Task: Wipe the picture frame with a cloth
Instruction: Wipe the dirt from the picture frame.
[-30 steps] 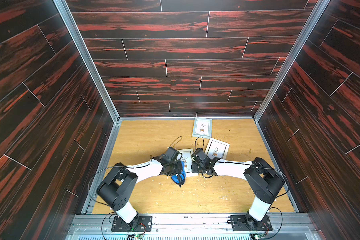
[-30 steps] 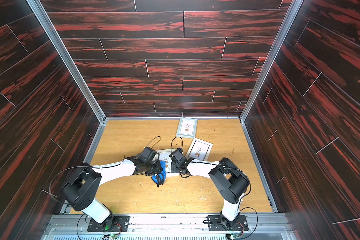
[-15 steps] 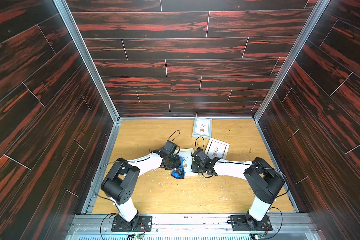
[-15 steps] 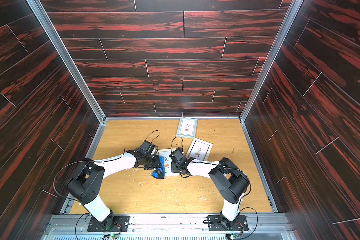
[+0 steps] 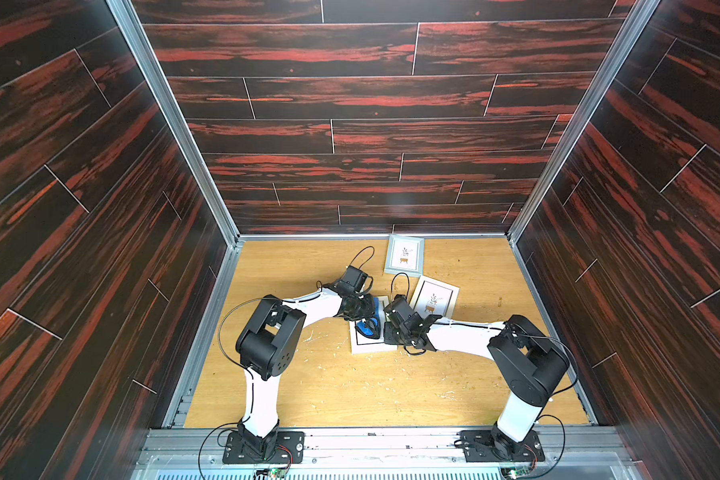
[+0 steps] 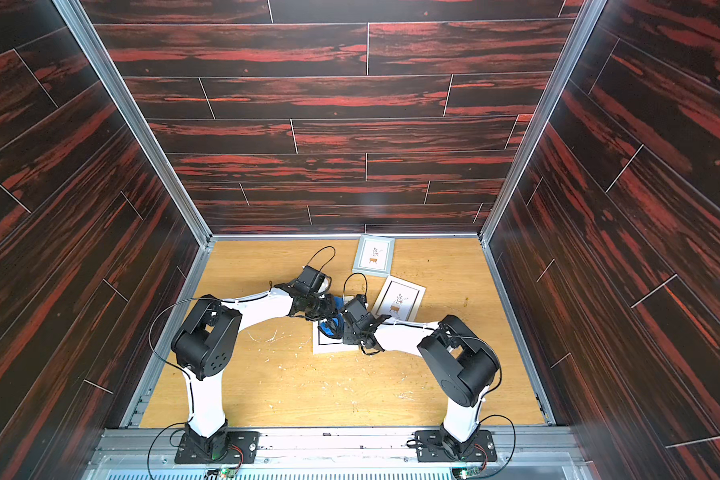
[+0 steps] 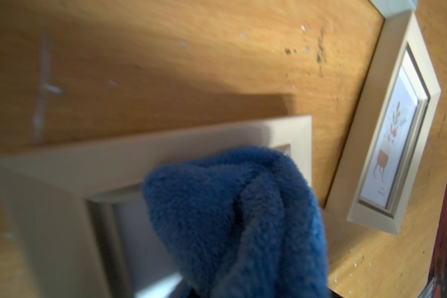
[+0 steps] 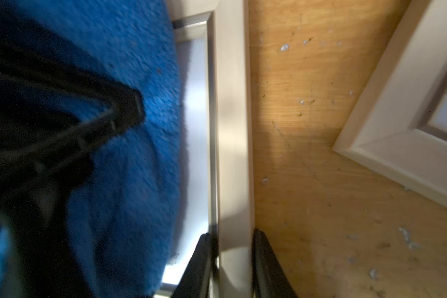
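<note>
- One flat white rectangular frame (image 5: 364, 348) lies on the wooden table (image 5: 391, 386).
- Left gripper (image 5: 368, 318): jaws pinch the fluffy blue cloth (image 7: 230, 219), bunched on the frame's glass.
- Right gripper (image 8: 232, 247): jaws clamp the frame's rail.

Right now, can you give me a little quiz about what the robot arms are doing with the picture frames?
1. True or false: the left gripper holds the blue microfibre cloth on a white picture frame.
2. How many picture frames lie on the wooden table? A two, B three, C four.
3. What does the right gripper clamp?
Key: 1 true. 2 B: that one, a tilted white frame, a grey-blue frame. 3 The rail of the frame under the cloth.
</note>
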